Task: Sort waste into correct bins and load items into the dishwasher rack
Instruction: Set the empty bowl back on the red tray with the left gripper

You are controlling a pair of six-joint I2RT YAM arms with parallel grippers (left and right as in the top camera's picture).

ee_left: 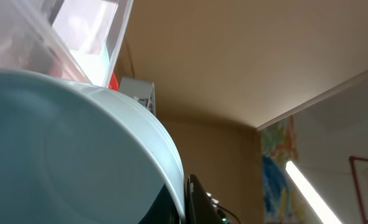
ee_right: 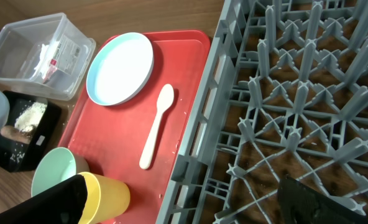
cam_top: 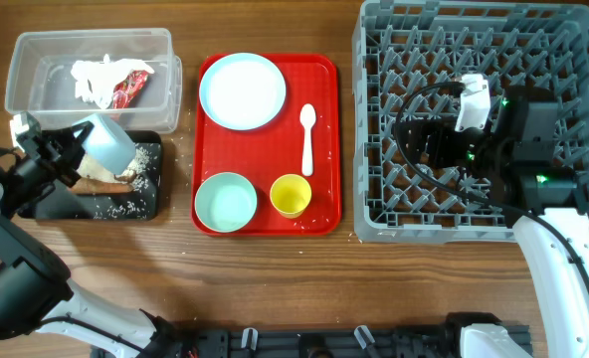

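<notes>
Pale blue bowl (cam_top: 106, 141) hangs tilted over the black bin (cam_top: 125, 207), pinched in my left gripper (cam_top: 81, 149); clear bin (cam_top: 36, 50) is close behind. Red tray (cam_top: 326, 179) holds plate (cam_top: 241, 90), green bowl (cam_top: 225, 201), yellow cup (cam_top: 291, 195) and spoon (cam_top: 307, 139), its right edge near the rack (cam_top: 573, 60). Right gripper (ee_right: 181, 186) is spread wide above the rack.

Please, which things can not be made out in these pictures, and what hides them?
1. Inside of the light blue cup: the overhead view shows only its outside.
2. Dishwasher rack cells under the right arm: covered by it, overhead.
3. Waste in the clear bin: blurred behind the plastic, left wrist view.
4. Yellow cup: right wrist view, partly behind a finger, cut by the bottom edge.
</notes>
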